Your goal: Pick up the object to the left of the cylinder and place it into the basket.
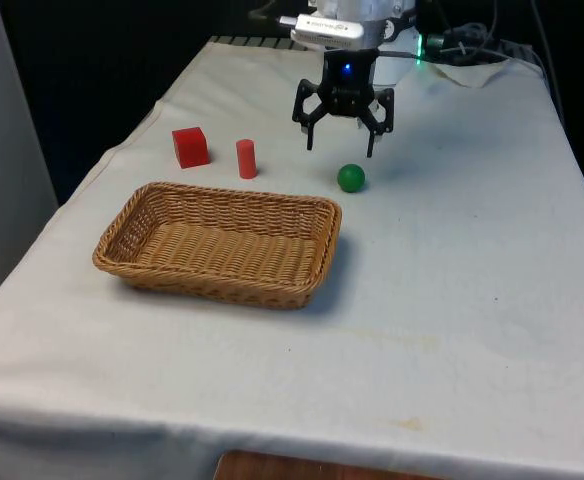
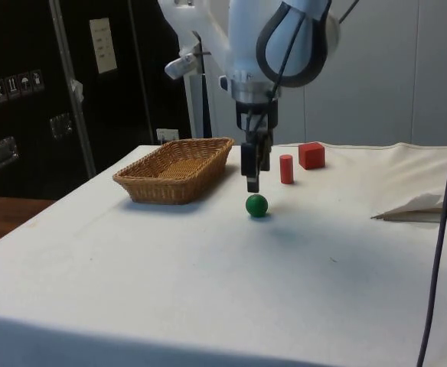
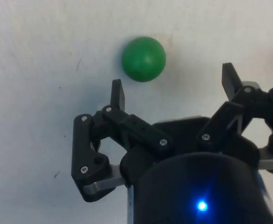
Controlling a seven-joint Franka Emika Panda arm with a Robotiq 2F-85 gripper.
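Observation:
A red cube [image 1: 190, 146] sits on the white cloth to the front view's left of an upright red cylinder [image 1: 246, 159]. Both stand just beyond the far rim of the wicker basket [image 1: 132, 264]. A green ball [image 1: 351, 178] lies to the front view's right of the cylinder. My gripper [image 1: 341, 148] hangs open above the cloth, just beyond the ball and holding nothing. From the side, the gripper [image 2: 253, 183] hovers a little above the ball [image 2: 257, 205], with the cylinder [image 2: 286, 169] and cube [image 2: 311, 155] farther back. The wrist view has the ball [image 3: 144, 59] just ahead of the spread fingertips [image 3: 118, 91].
A crumpled white cloth or paper [image 1: 477, 70] lies at the far right corner by the robot's base, also in the side view [image 2: 426, 206]. The table's left edge drops off close to the cube.

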